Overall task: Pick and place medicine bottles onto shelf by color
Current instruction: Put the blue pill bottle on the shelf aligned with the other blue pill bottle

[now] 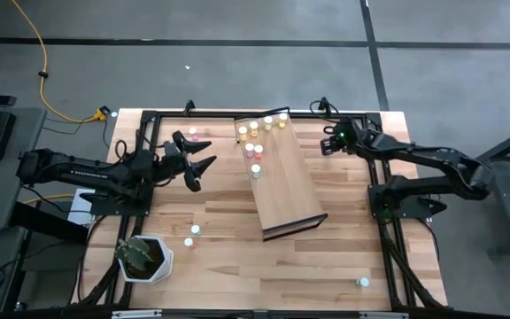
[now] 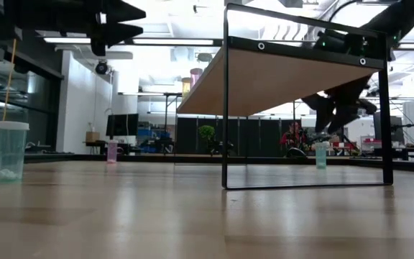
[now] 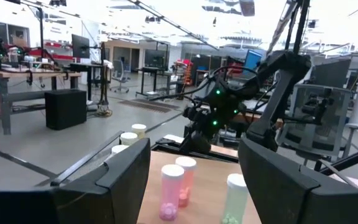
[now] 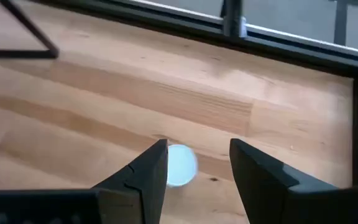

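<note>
Light-wood shelf [image 1: 282, 184] with dark frame edge, lying tilted across mid-table on butcher-block tabletop [image 1: 237, 266]; seen from low view as raised sloping board on thin black frame. Cluster of medicine bottles [image 1: 257, 142] at shelf's far end: yellow, pink and pale bodies, round white caps. Loose bottles noted off the shelf: two near the white planter [image 1: 145, 258] with its small green plant, one by the table's near right corner [image 1: 363, 282], one just beside the left gripper [image 1: 195, 166]. Left gripper held above table left of shelf, fingers spread apart, nothing between them; pink and green translucent bottles in front of it in left wrist view. Right gripper [image 4: 197, 163] at far right end of table, hanging over bare wood, fingers apart, one white-capped bottle [image 4: 180, 165] directly below, not clamped. Yellow cable [image 1: 42, 71] on grey floor beyond table.
</note>
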Tool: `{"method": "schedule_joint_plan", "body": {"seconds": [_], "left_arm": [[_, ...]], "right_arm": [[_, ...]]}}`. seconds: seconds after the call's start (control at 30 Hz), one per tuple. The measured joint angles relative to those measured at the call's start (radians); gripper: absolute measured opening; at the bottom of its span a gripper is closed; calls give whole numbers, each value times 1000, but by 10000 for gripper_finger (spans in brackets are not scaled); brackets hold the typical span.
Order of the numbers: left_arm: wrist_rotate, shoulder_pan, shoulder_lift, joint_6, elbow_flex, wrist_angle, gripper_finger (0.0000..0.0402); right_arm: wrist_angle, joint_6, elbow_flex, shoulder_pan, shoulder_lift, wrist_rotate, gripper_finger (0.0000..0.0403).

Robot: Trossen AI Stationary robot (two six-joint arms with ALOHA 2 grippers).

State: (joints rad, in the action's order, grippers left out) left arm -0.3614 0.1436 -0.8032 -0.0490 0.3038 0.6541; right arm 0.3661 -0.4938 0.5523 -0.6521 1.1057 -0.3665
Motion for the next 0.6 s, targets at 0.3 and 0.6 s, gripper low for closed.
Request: {"method": "schedule_joint_plan", "body": {"seconds": [0.3,0.6], "left_arm": [[0,0,0,0,0,-2,234],[0,0,0,0,0,-2,234]], "right_arm": [[-169,-13,-94,-22,-1,84,165],[-222,-30,-126,-23,-1,78,165]]}}
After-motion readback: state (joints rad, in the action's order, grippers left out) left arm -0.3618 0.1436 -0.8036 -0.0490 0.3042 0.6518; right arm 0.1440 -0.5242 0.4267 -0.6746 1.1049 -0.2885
